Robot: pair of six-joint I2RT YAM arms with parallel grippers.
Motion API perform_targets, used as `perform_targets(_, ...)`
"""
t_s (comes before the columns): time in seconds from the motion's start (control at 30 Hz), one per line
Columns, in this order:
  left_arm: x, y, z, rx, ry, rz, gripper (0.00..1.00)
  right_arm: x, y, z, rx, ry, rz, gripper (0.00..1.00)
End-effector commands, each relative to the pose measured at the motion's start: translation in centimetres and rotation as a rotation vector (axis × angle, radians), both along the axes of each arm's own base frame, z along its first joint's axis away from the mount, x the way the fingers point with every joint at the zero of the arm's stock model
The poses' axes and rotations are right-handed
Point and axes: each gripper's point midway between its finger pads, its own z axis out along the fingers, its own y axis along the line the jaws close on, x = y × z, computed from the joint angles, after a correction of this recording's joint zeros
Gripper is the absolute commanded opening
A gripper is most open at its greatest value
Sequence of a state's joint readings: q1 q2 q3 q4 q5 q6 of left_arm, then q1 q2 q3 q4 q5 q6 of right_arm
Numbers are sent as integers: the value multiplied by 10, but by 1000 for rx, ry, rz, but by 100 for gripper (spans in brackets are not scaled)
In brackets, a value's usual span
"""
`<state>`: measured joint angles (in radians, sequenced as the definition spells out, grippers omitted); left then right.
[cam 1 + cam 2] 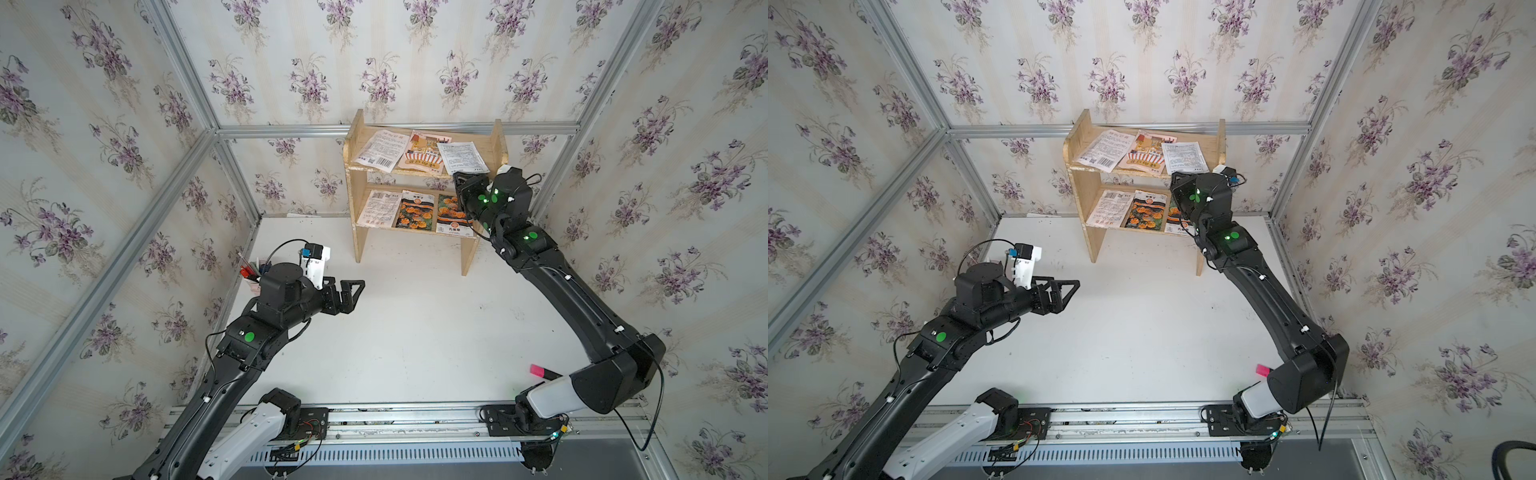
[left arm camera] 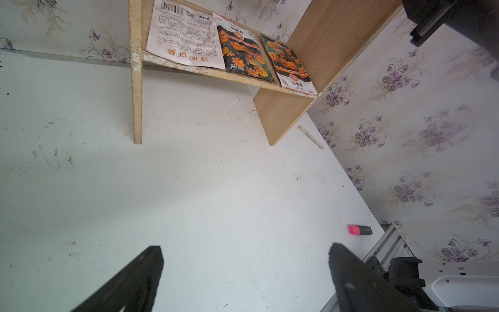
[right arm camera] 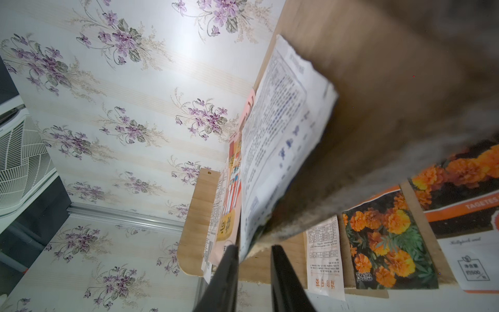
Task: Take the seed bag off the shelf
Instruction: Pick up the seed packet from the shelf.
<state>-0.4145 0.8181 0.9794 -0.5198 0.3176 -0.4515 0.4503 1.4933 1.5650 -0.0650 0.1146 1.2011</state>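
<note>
Small two-tier light wooden shelf (image 1: 356, 195) against the back wall; white printed seed bag (image 1: 462, 157) lies on its top tier, right end

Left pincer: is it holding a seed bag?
No, the left pincer stands wide open above the white table, with nothing between its jaws.

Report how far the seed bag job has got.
Done: the right claw is at the top tier of the shelf. In hand: its jaws straddle a corner of the white printed seed bag, with a gap visible and no firm grip yet. Left: close, then lift the bag away; it is not off the shelf yet. The left claw hangs open over the table.
</note>
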Motion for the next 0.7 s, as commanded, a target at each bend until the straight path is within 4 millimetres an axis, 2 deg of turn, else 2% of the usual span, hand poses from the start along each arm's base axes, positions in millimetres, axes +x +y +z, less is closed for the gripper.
perform_targets(0.0,1,1,0,16,-15,0,100,3,0,9,26,-30,-1,25)
perform_targets(0.37,-1,2,4,15,-33,-3,100,3,-4,10,40,-36,-17,13)
perform_targets(0.67,-2,2,5,5,-31,-2,100,-5,-10,11,46,-46,-28,2)
